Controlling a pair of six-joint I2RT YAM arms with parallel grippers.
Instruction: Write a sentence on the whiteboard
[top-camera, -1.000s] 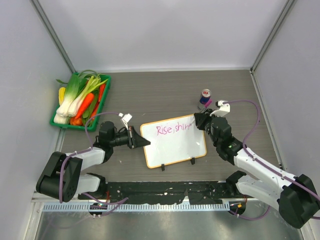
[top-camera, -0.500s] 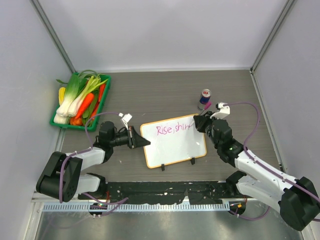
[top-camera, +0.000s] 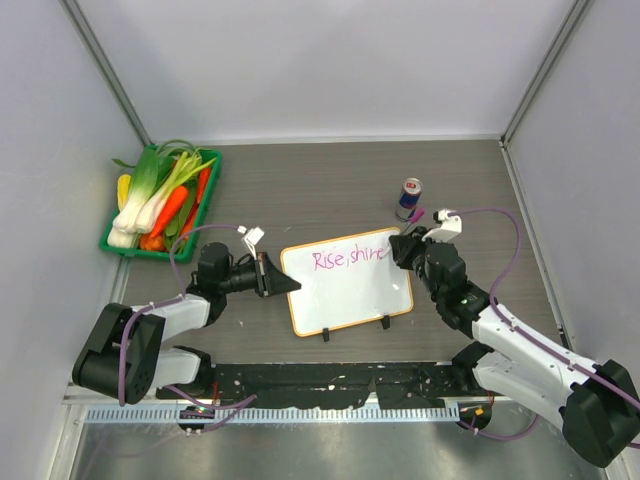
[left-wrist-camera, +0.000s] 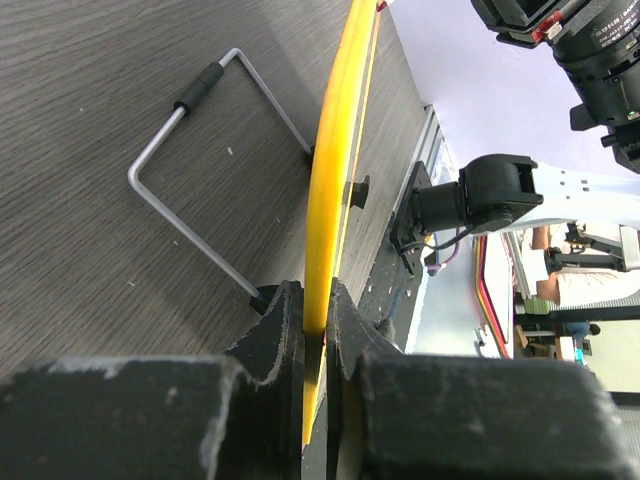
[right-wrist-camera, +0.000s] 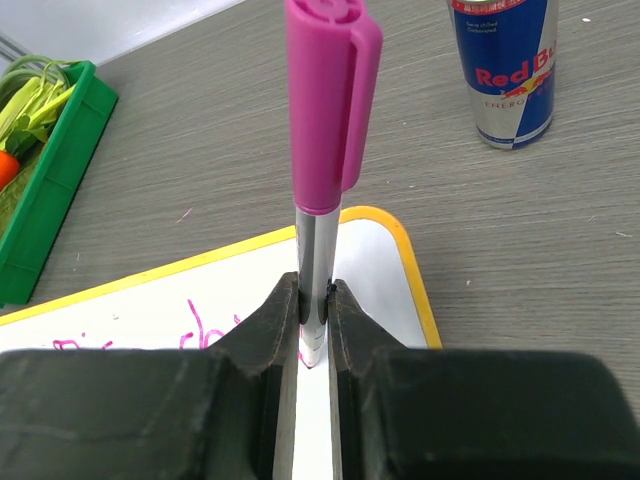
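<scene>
Since a second ago the right gripper (top-camera: 405, 245) has slid a little rightward along the far edge of the board (top-camera: 350, 295), and the pink word has gained its last letter. Nearest, the board sits mid-surface (top-camera: 300, 190) between the arms, with its clip feet toward the bases. The left gripper (top-camera: 268, 275) is clamped on its left edge. Across its far part runs the sentence (top-camera: 347, 257), "Rise, shine", with bare white below. The right gripper pinches a pink marker (right-wrist-camera: 318, 180) upright, tip down at the far right corner; contact is hidden. Beyond stand a can (top-camera: 410, 197) and a vegetable tray (top-camera: 130, 251). The writing looks nearly or wholly done; only lifting off seems left.
</scene>
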